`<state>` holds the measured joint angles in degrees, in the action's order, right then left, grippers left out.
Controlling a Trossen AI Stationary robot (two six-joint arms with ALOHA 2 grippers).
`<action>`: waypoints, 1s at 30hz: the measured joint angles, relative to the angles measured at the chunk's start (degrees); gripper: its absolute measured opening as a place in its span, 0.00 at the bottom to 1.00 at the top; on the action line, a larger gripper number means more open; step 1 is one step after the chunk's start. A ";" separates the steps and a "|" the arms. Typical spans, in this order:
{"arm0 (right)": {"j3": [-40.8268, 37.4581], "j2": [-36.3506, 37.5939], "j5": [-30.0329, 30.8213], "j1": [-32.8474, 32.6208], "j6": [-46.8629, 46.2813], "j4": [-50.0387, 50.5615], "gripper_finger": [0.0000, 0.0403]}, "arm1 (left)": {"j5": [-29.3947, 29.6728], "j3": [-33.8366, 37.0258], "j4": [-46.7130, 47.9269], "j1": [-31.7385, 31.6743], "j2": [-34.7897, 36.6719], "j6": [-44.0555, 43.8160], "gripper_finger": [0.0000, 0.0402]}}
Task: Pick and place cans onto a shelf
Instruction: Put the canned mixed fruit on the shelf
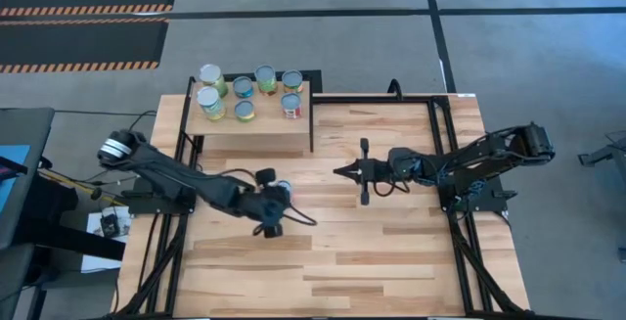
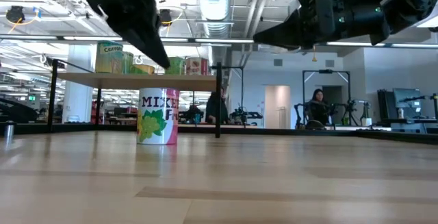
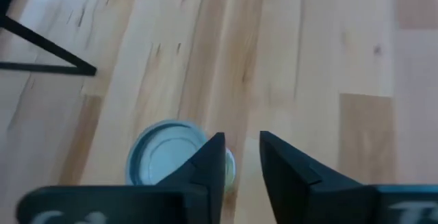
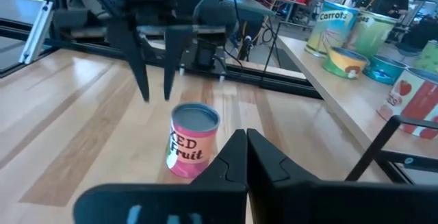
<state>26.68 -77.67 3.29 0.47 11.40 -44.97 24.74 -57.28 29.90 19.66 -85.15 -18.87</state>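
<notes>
One can with a pink-and-white fruit label and a silvery-blue top stands upright on its base on the plank table; it also shows in the high view and the right wrist view. My left gripper hangs just above and beside it, fingers pointing down and open; in the left wrist view the can lies to one side of the fingers, not between them. My right gripper is shut and empty above the table's middle. Several cans stand on the plywood shelf.
The shelf stands on thin black legs at the table's far left. A black frame rail runs along the table's right side. Bare planks lie toward the near edge. People sit in the room beyond.
</notes>
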 joint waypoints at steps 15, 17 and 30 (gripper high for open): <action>0.00 -0.04 -0.03 0.00 0.02 0.33 0.03 | 0.41 -6.23 8.88 -4.29 -10.66 0.51 0.19; 0.00 -0.04 -0.03 0.00 0.03 0.32 0.03 | 0.56 -6.25 8.69 -4.64 -10.64 1.31 0.12; 0.00 -0.04 -0.03 0.00 0.15 0.24 0.03 | 2.16 -15.91 21.85 -6.61 -5.47 3.60 0.01</action>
<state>26.68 -77.71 3.27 0.47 11.55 -44.73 26.90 -73.19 51.76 13.05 -90.62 -15.27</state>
